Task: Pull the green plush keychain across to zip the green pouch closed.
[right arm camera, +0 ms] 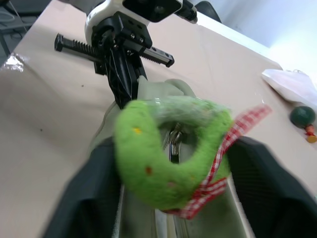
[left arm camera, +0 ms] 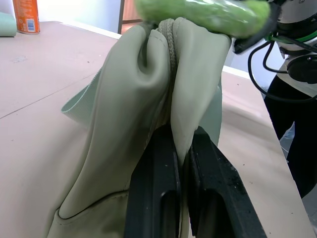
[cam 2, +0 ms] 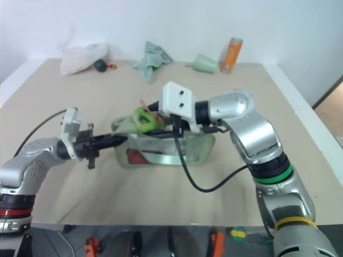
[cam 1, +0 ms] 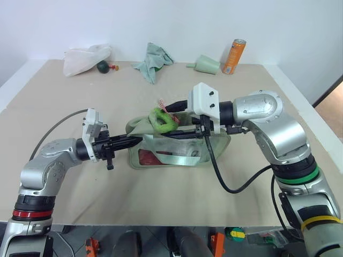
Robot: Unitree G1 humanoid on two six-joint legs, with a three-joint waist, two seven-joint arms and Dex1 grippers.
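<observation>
Left fingers (cam 1: 134, 141) clamp my one green pouch (cam 1: 177, 152) level; right fingers (right arm camera: 168, 163) straddle its one green plush keychain (cam 1: 162, 120).

Silver arms w/ black grippers, white wrist cam boxes (black cables), red, green & yellow joint rings.

Green plush keychain (right arm camera: 168, 158), ring-shaped, sits between the right gripper's (right arm camera: 171, 198) two black fingers (right arm camera: 89, 198); contact not clear. Red-and-white checked ribbon (right arm camera: 225, 153) trails off it toward 2 o'clock. Green pouch (right arm camera: 163, 91) beneath, its end pinched by the left gripper (right arm camera: 130, 91) at 11 o'clock. Dark green ball (right arm camera: 302, 116) at 3 o'clock on the tan table (right arm camera: 44, 99).
</observation>
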